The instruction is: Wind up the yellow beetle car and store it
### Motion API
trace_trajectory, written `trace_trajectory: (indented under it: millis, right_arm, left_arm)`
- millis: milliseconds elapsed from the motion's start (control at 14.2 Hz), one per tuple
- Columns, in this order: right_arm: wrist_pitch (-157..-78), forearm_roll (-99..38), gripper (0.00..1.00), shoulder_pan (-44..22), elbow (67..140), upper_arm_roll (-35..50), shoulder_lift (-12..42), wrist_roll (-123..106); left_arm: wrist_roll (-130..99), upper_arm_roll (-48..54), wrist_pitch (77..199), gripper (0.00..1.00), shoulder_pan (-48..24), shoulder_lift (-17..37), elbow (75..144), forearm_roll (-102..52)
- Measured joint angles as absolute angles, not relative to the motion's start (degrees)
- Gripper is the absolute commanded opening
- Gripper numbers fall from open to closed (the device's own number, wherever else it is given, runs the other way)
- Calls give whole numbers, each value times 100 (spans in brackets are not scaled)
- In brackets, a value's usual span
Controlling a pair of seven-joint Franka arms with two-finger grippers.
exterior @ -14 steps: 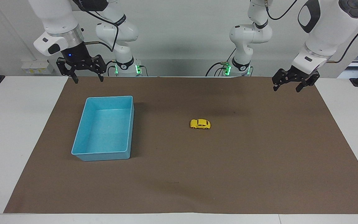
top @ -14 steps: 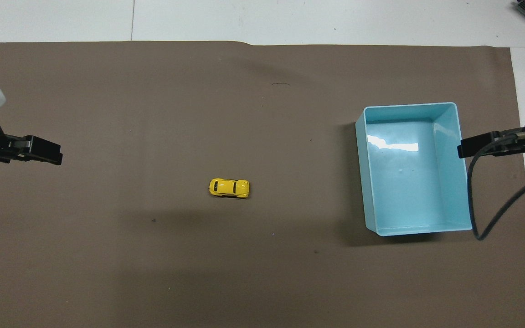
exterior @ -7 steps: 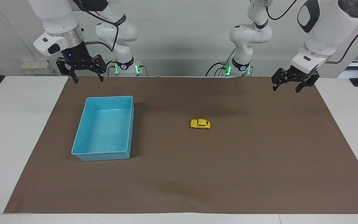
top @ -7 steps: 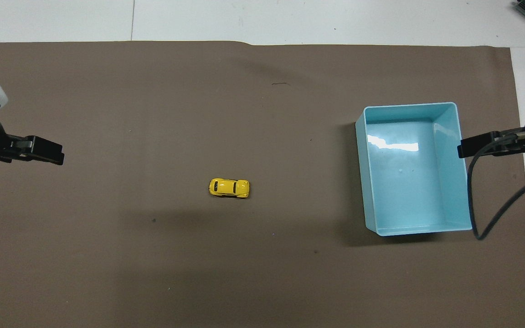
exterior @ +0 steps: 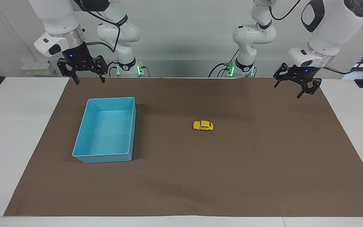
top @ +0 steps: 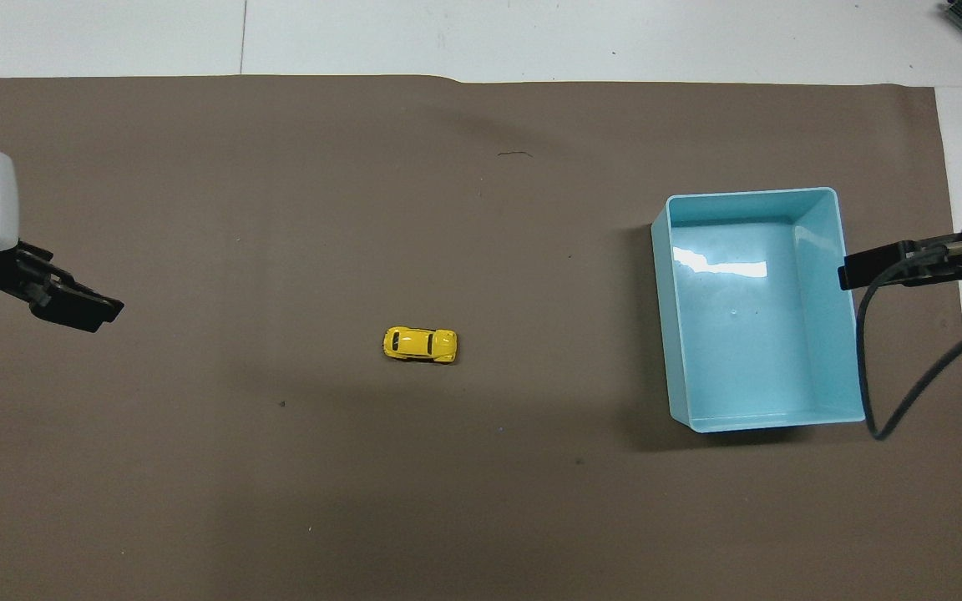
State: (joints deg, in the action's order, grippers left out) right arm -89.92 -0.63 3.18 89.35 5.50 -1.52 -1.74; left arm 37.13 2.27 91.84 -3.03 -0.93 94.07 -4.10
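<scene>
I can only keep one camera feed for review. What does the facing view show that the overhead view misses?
Only the facing view shows both arms' bases, and each gripper's open fingers: the left gripper and right gripper hang over the mat's edge nearest the robots. Only the overhead view looks straight down into the blue tray, which holds nothing. Both show the yellow beetle car on the brown mat, outside the tray.

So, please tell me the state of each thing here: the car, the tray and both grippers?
yellow beetle car: on its wheels on the brown mat, untouched, not in the tray.
light blue tray: upright, nothing in it, toward the right arm's end.
left gripper: open, holding nothing, raised over the mat's edge.
right gripper: open, holding nothing, waits raised near the tray.
</scene>
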Motion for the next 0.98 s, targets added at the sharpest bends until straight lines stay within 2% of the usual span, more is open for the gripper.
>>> trace_trajectory:
  millis: [491,982]
  right_arm:
    - [-8992,-63,100,318,8935,550,-152,-174]
    - [-8992,-63,100,318,8935,550,-152,-174]
  left_arm:
    - [6362,283,9329,100,-355,1,9447,-647]
    - [6883,353,9821,100,-1048,399,9518,-739]
